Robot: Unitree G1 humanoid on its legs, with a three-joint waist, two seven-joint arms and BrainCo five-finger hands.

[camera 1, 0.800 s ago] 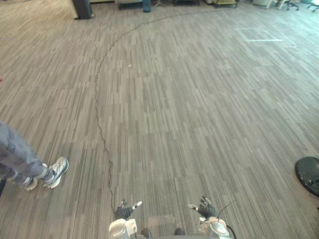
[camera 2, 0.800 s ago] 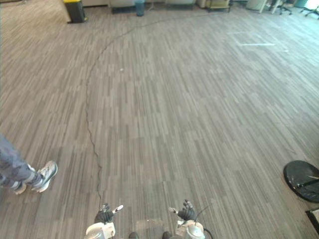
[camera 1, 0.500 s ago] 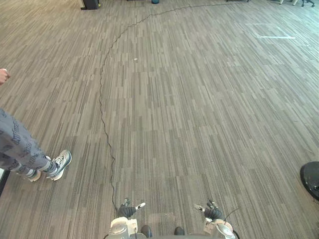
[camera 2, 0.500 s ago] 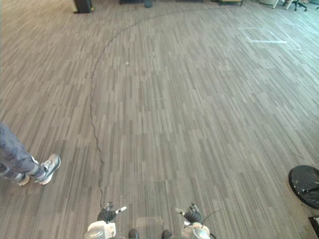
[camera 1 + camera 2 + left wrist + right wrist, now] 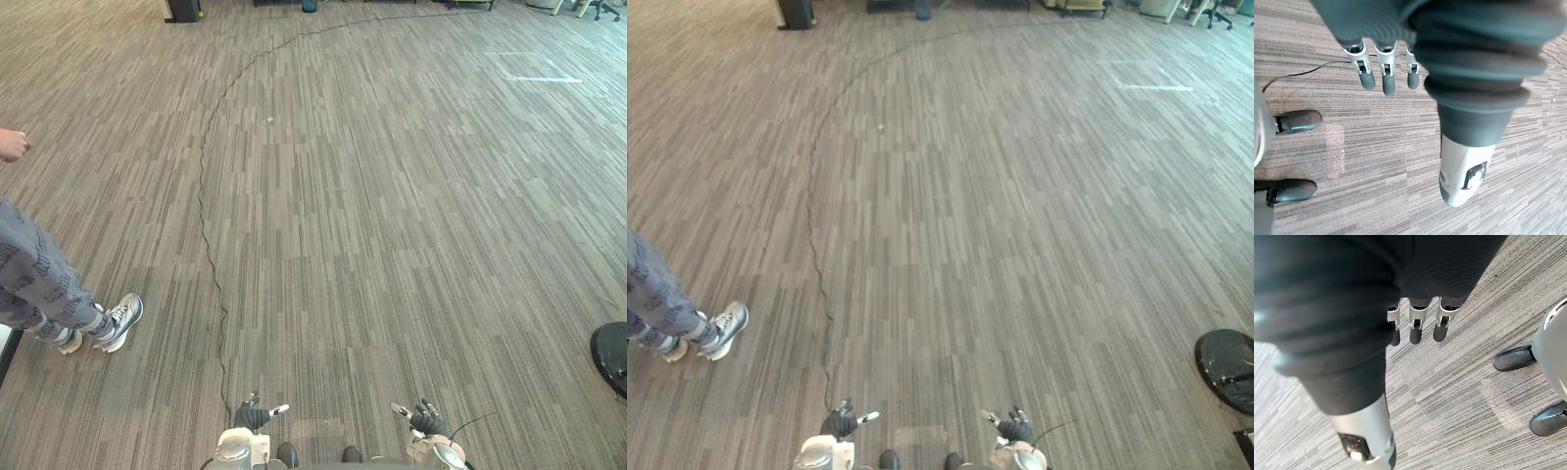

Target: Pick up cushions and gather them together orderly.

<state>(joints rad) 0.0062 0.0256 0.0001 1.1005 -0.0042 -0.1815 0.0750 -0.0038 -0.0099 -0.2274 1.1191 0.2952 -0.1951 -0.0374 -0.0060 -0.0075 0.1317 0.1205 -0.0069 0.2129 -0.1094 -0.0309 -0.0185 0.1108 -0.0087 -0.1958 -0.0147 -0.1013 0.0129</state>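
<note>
Striped grey carpet (image 5: 392, 196) stretches wide ahead of me, with a person's legs (image 5: 44, 294) standing off to my left and a black round base (image 5: 612, 354) at the far right edge; where the cushions lie I cannot tell from here. My left hand (image 5: 253, 416) and right hand (image 5: 426, 421) both hang low, fingers straight and slack, carrying nothing. I judge this is the searching step, so next I need to turn or walk until the cushions come into sight before any reach.

Right hand (image 5: 1416, 331), empty, above carpet (image 5: 1454, 382)
</note>
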